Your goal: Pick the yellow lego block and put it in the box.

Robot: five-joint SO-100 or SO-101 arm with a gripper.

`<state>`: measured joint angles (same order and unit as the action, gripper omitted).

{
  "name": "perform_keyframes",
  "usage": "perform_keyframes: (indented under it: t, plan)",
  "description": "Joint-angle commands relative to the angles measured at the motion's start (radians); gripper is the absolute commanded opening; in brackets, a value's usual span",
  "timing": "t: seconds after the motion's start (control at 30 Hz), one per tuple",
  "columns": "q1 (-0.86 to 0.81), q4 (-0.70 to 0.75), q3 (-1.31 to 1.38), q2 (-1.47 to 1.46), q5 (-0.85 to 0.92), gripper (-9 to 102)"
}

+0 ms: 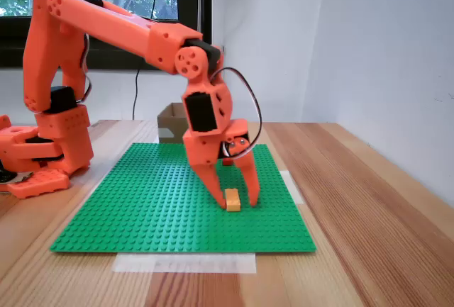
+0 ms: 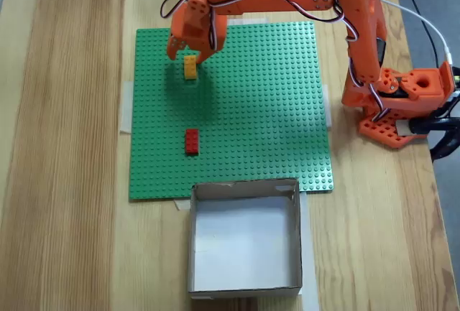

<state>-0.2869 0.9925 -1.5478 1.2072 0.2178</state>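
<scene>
Yellow lego block (image 1: 233,199), oblong, studded plastic

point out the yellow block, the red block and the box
yellow block (image 2: 190,66), fixed view from above, its top face
red block (image 2: 192,141), same view, its top
box (image 2: 244,189), same view, its far rim

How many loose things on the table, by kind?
Lego bricks: 2, the yellow lego block between the open jaws of the gripper and a red lego brick.
Baseplates: 1, the green baseplate.
Boxes: 1, the box.
Total: 4
</scene>
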Motion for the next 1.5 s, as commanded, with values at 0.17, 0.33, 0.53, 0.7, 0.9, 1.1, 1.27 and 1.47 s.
perform_keyframes:
  t: [0.17, 0.33, 0.53, 0.7, 0.9, 1.1, 1.27, 1.47]
  plan:
    - [0.023, 0.008, 0.000, 0.003, -0.012, 19]
    - [0.029, 0.009, -0.005, 0.003, -0.021, 19]
    - [0.038, 0.003, -0.005, 0.003, -0.034, 19]
    - [0.043, 0.003, -0.006, 0.003, -0.041, 19]
    - [0.043, 0.011, -0.008, 0.003, -0.040, 14]
    - [0.041, 0.011, -0.008, 0.003, -0.041, 13]
    - [0.037, 0.005, -0.008, 0.003, -0.043, 13]
    - [0.035, -0.003, -0.008, 0.000, -0.044, 12]
